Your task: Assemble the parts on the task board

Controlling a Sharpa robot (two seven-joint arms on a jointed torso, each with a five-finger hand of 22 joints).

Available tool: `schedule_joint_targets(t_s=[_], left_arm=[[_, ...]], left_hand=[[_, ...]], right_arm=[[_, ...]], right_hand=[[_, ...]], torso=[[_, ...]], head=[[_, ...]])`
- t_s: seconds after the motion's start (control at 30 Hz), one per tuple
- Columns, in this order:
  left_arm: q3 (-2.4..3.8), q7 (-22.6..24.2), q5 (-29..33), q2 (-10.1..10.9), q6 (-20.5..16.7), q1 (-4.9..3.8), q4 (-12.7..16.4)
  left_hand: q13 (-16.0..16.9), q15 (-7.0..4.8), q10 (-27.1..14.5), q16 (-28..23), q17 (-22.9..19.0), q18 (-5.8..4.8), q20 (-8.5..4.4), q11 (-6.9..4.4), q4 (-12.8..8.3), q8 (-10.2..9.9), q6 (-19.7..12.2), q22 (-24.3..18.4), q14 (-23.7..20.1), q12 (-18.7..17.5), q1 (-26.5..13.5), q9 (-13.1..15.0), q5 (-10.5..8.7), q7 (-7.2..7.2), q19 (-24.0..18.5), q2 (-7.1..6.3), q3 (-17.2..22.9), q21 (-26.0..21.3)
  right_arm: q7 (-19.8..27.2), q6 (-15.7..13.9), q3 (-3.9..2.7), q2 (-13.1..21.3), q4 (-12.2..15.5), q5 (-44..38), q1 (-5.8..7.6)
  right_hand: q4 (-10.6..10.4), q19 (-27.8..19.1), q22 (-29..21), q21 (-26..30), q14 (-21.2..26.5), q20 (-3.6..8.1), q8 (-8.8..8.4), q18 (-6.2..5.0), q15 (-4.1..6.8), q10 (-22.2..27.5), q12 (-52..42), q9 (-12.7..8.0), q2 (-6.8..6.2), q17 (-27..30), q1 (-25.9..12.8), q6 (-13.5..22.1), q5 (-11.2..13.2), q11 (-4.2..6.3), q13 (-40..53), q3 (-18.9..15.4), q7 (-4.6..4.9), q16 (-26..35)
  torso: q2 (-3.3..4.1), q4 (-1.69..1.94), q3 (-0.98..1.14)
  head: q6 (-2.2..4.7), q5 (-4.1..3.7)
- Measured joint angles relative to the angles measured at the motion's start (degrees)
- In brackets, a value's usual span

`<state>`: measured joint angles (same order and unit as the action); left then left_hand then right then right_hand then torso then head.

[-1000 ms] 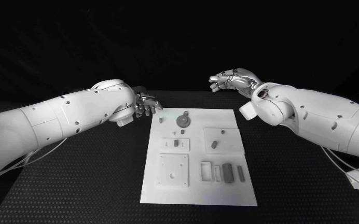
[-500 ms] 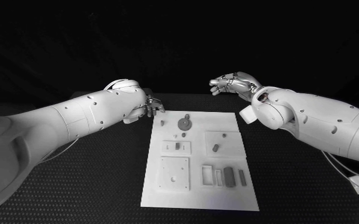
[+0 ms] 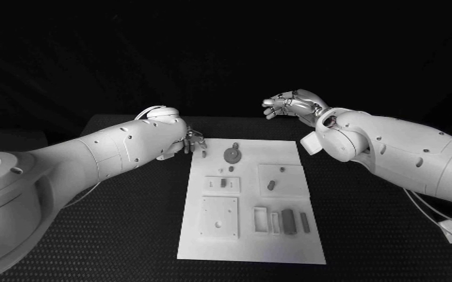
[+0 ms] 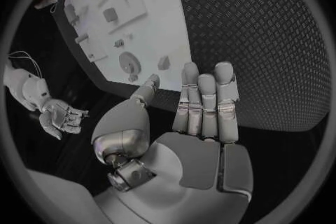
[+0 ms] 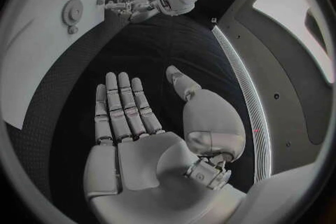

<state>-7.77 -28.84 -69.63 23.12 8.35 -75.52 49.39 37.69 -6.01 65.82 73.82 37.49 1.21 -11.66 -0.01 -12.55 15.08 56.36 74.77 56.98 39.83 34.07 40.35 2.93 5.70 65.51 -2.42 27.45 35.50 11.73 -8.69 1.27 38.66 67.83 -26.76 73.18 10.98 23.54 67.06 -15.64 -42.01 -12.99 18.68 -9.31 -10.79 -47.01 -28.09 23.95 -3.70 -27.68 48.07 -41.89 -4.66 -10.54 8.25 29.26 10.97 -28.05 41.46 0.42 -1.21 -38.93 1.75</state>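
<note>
1. The task board (image 3: 251, 197) lies flat in the middle of the black table (image 3: 123, 230), its long side running away from the robot; neither hand touches it.
2. The left hand (image 3: 194, 141) hangs just beside the board's far left corner; in the left wrist view its fingers (image 4: 204, 103) are partly bent and spread a little, the palm bare; it holds nothing.
3. The right hand (image 3: 294, 104) is raised beyond the board's far right corner, well apart from it; the right wrist view shows its fingers (image 5: 119, 105) extended and the palm bare; it too holds nothing.
4. Near the far end of the board sits a round grey part (image 3: 230, 155), seemingly a gear, with a smaller piece (image 3: 234, 145) just beyond it; nearer the middle a small peg (image 3: 223, 182) sits on the left raised block, and an oblong part (image 3: 270, 185) on the right one.
5. At the near end, a tall grey block (image 3: 288, 221) and a slimmer bar (image 3: 304, 222) sit beside empty rectangular slots; a square plate (image 3: 219, 217) with a small hole lies to their left.
6. Judging by look, the parts are rigid, light and smooth, probably plastic; they should slip under a loose pinch and tip if nudged; I would take the disc by its rim, and the pegs and bars across their short sides, between thumb and fingertip.
7. No assembly step looks begun.
</note>
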Motion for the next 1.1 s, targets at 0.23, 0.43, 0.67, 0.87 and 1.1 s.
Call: schedule_joint_targets(t_s=[0.23, 0.43, 0.67, 0.87, 1.1], left_arm=[[0.0, 0.7, -0.1, -0.5, 0.0, 0.18, -0.6], [0.03, 1.1, 0.0, -0.7, 0.1, 0.32, -0.7], [0.01, 1.5, 0.1, -1.2, 0.1, 1.42, -1.2], [0.06, 1.9, 0.2, -1.6, 0.0, 2.06, -1.1], [0.06, 2.2, 0.3, -1.7, -0.1, 2.05, -1.2]], left_hand=[[0.1, 0.02, 0.0, 0.0, 0.0, 0.0, 0.0, 0.0, 0.2, 0.0, -0.1, 0.2, 0.0, 0.0, 0.0, 0.0, 0.0, -0.07, 0.0, 0.0, 0.1, 0.0], [0.1, 0.09, 0.0, 0.0, 0.0, 0.0, 0.01, 0.0, 0.2, 0.0, -0.1, 0.1, -0.1, 0.0, -0.1, 0.0, 0.0, -0.05, 0.0, 0.14, 0.1, 0.0], [0.2, 0.09, 0.0, 0.3, 0.0, 0.0, 0.01, 0.0, 0.4, 0.0, -0.2, 0.1, -0.1, 0.0, 0.3, 0.0, 0.0, -0.04, 0.0, 0.85, 0.3, 0.0], [0.3, 0.09, 0.0, 0.3, -0.1, 0.0, 0.01, -0.01, 0.1, 0.2, -0.3, 0.1, -0.1, 0.2, 1.1, 0.3, 0.0, -0.1, 0.0, 2.73, 0.5, 0.0], [0.3, 0.1, 0.0, 0.5, -0.1, 0.0, 0.02, -0.01, -0.2, 0.2, -0.3, 0.1, -0.1, 0.2, 1.3, 0.0, 0.0, -0.1, 0.0, 2.96, 0.5, 0.0]], right_arm=[[0.0, 0.0, 0.0, -0.3, -0.1, 0.0, 0.0], [0.0, 0.0, -0.01, -0.5, -0.2, 0.0, 0.0], [0.0, 0.0, -0.01, -0.5, -0.1, 0.0, -0.04], [0.0, 0.1, -0.01, -0.5, -0.1, 0.0, -0.07], [0.0, 0.1, 0.0, -0.6, -0.1, 0.0, -0.08]], right_hand=[[0.0, 0.0, 0.1, 0.0, 0.0, 0.0, 0.03, 0.0, 0.01, 0.0, 0.0, 0.0, 0.0, -0.1, 0.0, 0.0, 0.0, 0.0, 0.0, 0.0, 0.0, 0.0], [0.0, 0.0, 0.0, 0.0, 0.0, 0.0, 0.28, 0.0, 0.01, 0.0, 0.0, -0.1, 0.0, 0.0, 0.0, 0.0, 0.0, 0.0, -0.1, 0.0, 0.0, 0.0], [0.0, 0.0, 0.1, 0.0, 0.0, 0.0, 0.28, 0.0, 0.02, 0.0, 0.0, -0.1, 0.0, -0.1, 0.0, 0.0, 0.0, 0.0, -0.1, 0.0, 0.0, 0.0], [0.0, 0.0, 0.1, 0.0, 0.0, 0.0, 0.28, 0.0, 0.02, 0.0, 0.0, -0.1, 0.0, -0.1, 0.0, 0.0, 0.0, 0.0, -0.1, 0.0, 0.0, 0.2], [0.0, 0.0, 0.1, 0.2, 0.0, 0.0, 0.28, 0.0, 0.02, 0.0, 0.0, -0.1, 0.0, -0.2, 0.0, 0.0, 0.0, 0.0, -0.1, 0.0, 0.0, 0.2]], torso=[[-0.03, 0.02, 0.01], [-0.08, 0.07, 0.04], [-0.11, 0.07, 0.05], [-0.1, 0.04, 0.06], [-0.09, 0.05, 0.08]], head=[[-0.23, -0.15], [-0.35, -0.36], [-0.37, -0.71], [-0.44, -0.85], [-0.52, -0.88]])
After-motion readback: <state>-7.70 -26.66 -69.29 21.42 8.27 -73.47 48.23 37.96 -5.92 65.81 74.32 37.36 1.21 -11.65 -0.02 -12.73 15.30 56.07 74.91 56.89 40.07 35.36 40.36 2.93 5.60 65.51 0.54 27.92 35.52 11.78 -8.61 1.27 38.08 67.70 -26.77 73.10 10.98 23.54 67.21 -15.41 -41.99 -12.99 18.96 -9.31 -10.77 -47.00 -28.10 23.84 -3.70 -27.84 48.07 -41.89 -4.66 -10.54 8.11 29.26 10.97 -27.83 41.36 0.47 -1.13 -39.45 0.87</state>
